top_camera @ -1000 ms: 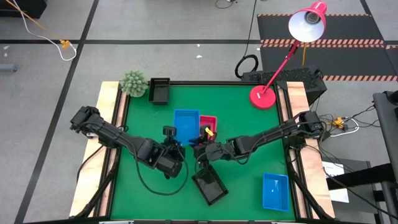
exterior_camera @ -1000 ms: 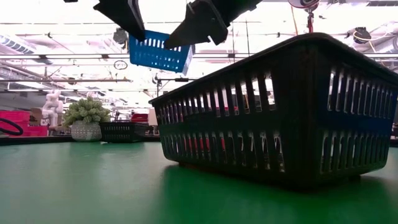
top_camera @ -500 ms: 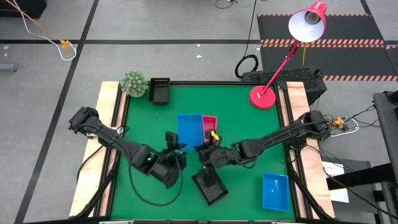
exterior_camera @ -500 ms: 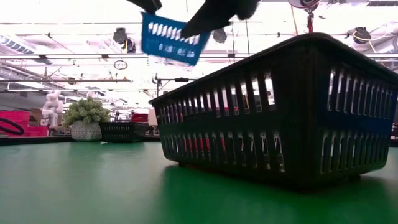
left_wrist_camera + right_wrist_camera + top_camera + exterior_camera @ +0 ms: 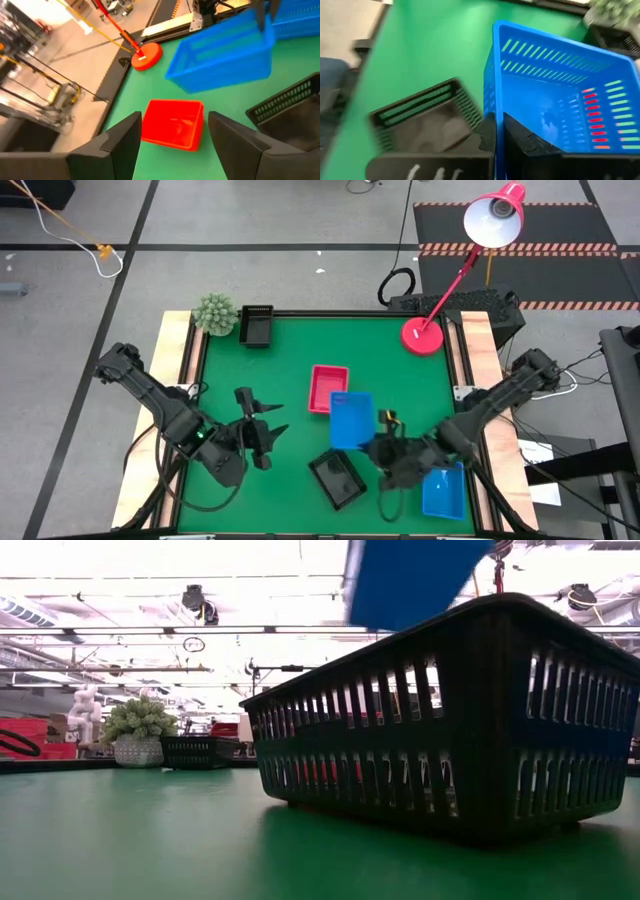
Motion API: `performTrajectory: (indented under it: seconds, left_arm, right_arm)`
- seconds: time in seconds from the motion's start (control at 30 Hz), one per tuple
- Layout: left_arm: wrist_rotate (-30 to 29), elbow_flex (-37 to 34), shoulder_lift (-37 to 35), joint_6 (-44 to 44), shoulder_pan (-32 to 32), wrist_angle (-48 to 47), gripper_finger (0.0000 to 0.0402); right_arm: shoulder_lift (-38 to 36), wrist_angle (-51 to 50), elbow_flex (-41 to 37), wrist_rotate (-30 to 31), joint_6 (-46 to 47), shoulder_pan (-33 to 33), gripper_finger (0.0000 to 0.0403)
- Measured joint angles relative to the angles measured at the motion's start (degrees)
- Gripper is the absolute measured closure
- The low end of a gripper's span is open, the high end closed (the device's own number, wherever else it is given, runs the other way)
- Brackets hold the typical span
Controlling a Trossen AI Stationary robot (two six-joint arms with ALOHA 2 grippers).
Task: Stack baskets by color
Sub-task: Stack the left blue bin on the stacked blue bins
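Blue basket (image 5: 351,420) lengthwise toward lamp side, rim pinched by right fingers (image 5: 492,131); left fingers (image 5: 125,142) wide.

A robotics lab or workshop: around the green-topped table (image 5: 290,350) lie a grey floor with black tape lines, hazard-striped matting (image 5: 520,248) and loose cables, under exposed ceiling trusses.

Grey floor (image 5: 300,220) with black lines, hazard-striped mat (image 5: 520,248), bright ceiling lights.
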Motion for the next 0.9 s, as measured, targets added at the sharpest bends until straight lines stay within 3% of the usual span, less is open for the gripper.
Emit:
performTrajectory:
  seconds: [0.13,0.33,0.53,0.9]
  left_arm:
    - [0.1,0.0,0.0,-2.8,-1.0,-1.0,0.017]
    - [0.2,-0.8,0.1,-8.2,-1.9,-1.2,0.017]
    - [0.3,-3.2,0.1,-14.9,-3.7,-0.8,0.017]
    - [0.3,-5.1,0.2,-24.5,-5.9,0.9,0.017]
  right_arm:
    - [-0.8,-10.5,4.3,-0.7,10.8,5.3,0.04]
    - [-0.3,-21.2,10.3,-9.2,28.2,11.1,0.04]
    - [-0.3,-22.0,11.0,-15.1,39.9,18.1,0.0401]
    - [-0.3,-22.9,11.0,-18.2,53.9,28.5,0.0401]
